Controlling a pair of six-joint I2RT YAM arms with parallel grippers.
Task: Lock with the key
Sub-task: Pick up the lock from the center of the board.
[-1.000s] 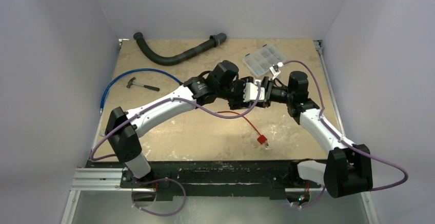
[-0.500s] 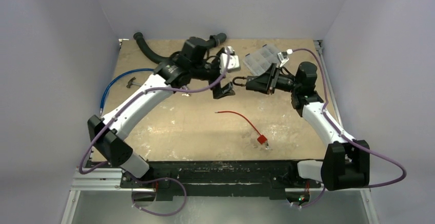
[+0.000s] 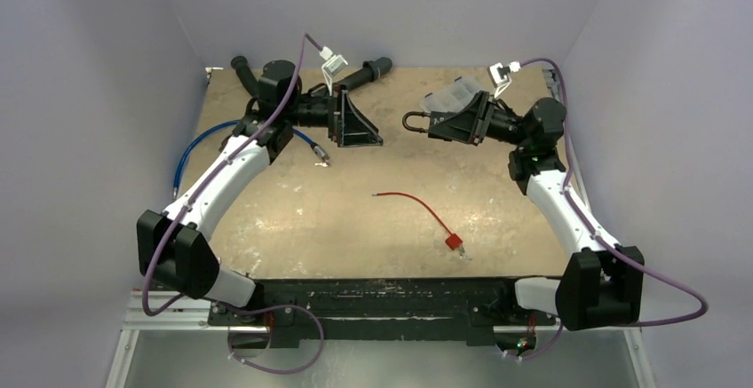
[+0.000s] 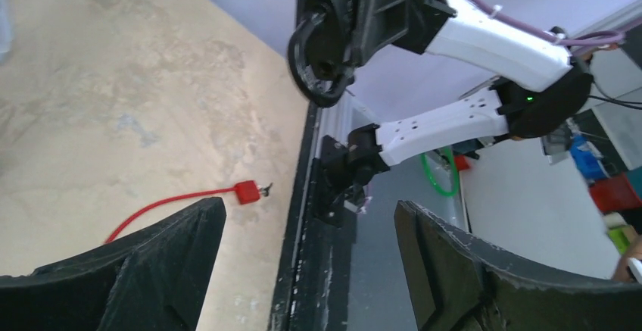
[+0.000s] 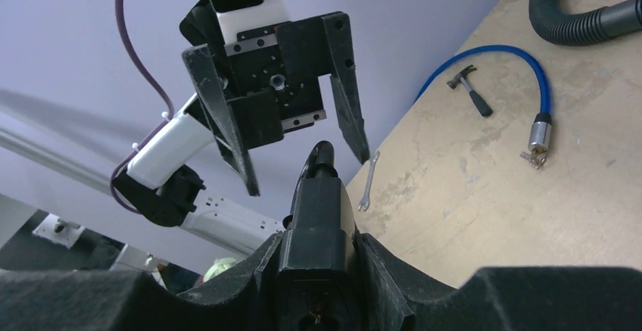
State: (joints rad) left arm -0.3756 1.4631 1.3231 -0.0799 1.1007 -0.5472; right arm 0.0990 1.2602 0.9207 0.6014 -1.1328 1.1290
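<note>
Black fingers of the left gripper (image 4: pixel 309 208) stand wide apart with nothing between them, raised off the table (image 3: pixel 293 219) and aimed across at the other arm. Facing it, the right gripper (image 5: pixel 318 249) is clamped on the body of a black padlock (image 5: pixel 319 195), with the shackle pointing out toward the left gripper. Whether that shackle is latched I cannot tell. Below and well apart from both grippers, on the side toward the arm bases, the red lock body (image 4: pixel 245 191) lies at the end of its thin red cable (image 4: pixel 163 208). The key (image 4: pixel 264 189) shows as a tiny silvery glint at the body's end opposite the cable; it is too small to say whether it is inserted or merely touching.

The free left gripper looks like the one to go to the padlock's shackle. It should come across to the padlock in the right gripper, narrowing its jaws early so the fingers straddle only the shackle and not the black body. The red body looks light and the cable springy, so a sideways brush would likely skate it away. A gentle pinch across the shackle suits best. If the key proves seated, turn it about its own axis without lifting.
</note>
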